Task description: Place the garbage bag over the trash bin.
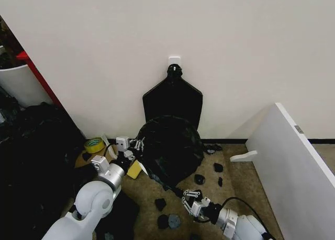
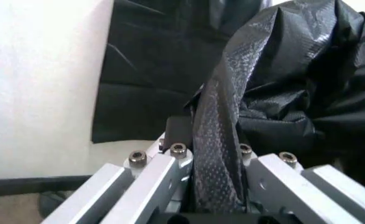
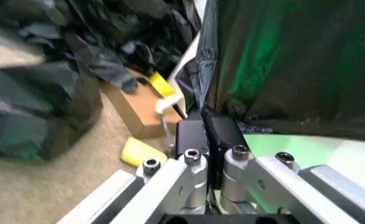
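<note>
We see the glossy, crinkled garbage bag (image 1: 170,148) draped over the trash bin (image 3: 306,149) on the carpeted floor (image 1: 235,174) by the wall; left gripper (image 1: 137,144) and right gripper (image 1: 189,200) both clench its film.

garbage bag (image 1: 170,148) before fan-shaped sheet (image 1: 172,99) at wall | left gripper (image 1: 137,144) left | right gripper (image 1: 189,201) front

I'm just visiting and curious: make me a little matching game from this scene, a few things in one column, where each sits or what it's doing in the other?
Things:
1. garbage bag
2. roll of yellow tape
3. flat fan-shaped black sheet
4. left gripper

Places or states:
A. hangs on the wall
B. shut on a fold of plastic
C. draped over the bin
D. on a cardboard box by the wall, beside the left arm

Pairs: 1-C, 2-D, 3-A, 4-B
</note>
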Robot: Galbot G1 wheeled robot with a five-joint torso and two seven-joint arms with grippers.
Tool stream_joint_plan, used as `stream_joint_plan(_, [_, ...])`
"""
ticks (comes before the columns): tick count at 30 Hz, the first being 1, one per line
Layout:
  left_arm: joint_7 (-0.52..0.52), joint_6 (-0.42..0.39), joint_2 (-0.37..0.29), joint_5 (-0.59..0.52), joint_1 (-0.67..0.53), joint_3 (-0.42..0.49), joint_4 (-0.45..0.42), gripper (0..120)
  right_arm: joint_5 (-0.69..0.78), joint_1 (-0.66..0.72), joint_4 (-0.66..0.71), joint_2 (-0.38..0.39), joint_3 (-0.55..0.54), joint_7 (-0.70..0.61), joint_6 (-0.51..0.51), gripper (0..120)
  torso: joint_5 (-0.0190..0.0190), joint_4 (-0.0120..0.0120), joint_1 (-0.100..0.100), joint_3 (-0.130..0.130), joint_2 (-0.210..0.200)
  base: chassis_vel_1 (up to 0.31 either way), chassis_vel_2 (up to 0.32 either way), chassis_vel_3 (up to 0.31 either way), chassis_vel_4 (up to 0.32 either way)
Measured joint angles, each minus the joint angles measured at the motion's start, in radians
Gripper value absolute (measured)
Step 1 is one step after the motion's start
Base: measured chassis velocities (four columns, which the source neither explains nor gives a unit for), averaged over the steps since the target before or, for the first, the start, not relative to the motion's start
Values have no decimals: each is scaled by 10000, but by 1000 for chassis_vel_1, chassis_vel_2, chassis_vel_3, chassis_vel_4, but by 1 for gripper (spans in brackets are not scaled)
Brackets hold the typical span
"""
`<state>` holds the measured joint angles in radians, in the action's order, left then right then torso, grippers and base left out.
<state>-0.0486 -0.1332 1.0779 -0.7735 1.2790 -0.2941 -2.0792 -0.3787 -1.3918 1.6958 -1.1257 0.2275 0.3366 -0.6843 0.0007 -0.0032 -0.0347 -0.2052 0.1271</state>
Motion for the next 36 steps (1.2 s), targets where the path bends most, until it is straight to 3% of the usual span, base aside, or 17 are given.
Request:
stream_joint_plan(8, [-81, -100, 105, -76, 275, 112, -248, 4, -1042, 343, -436, -201, 213, -869, 41, 0, 1, -2, 0, 0, 0, 0, 0, 0, 0])
stream_joint_plan(13, [-246, -151, 378, 116, 604, 415, -569, 4, -2590, 930, -1286, -456, 673, -2839, 409, 0, 2, -1, 0, 0, 0, 0, 0, 0, 0])
stream_joint_plan(16, [-237, 45, 423, 153, 632, 456, -561, 4, -2441, 895, -1437, -400, 599, -3423, 598, 0, 0, 0, 0, 0, 0, 0, 0, 0, 0])
stream_joint_plan(17, [-209, 192, 429, 183, 622, 462, -502, 3, -1733, 781, -1402, -293, 433, -3288, 559, 0, 3, 0, 0, 0, 0, 0, 0, 0, 0])
stream_joint_plan(20, [-113, 632, 421, 418, 487, 486, -239, 3, 1255, 450, -1077, 59, 106, -1010, -278, 14, 3, -1, 0, 0, 0, 0, 0, 0, 0])
stream_joint_plan(25, [-42, 907, 405, 691, 341, 499, 37, 3, 2476, 336, -1021, 388, 182, 711, -980, 30, 2, 0, 0, 0, 0, 0, 0, 0, 0])
stream_joint_plan(27, [-15, 1065, 380, 900, 278, 492, 173, 3, 3200, 272, -1015, 637, 414, 2036, -1270, 39, 1, -1, 0, 0, 0, 0, 0, 0, 0])
stream_joint_plan(29, [1, 1125, 370, 1015, 261, 488, 226, 3, 3445, 247, -995, 722, 508, 2483, -1331, 40, 1, -1, 0, 0, 0, 0, 0, 0, 0])
stream_joint_plan(30, [19, 1197, 356, 1147, 247, 482, 286, 3, 3719, 220, -960, 808, 601, 2888, -1367, 47, 1, -1, 0, 0, 0, 0, 0, 0, 0])
stream_joint_plan(32, [68, 1378, 329, 1461, 219, 497, 437, 3, 4996, 95, -723, 1054, 967, 4398, -1372, 55, 2, 0, 0, 0, 0, 0, 0, 0, 0])
stream_joint_plan(36, [88, 1578, 384, 1742, 215, 663, 592, 3, 7204, -134, 117, 1254, 1331, 5938, -889, 72, -1, -2, 0, -1, 0, 0, 0, 0, 0])
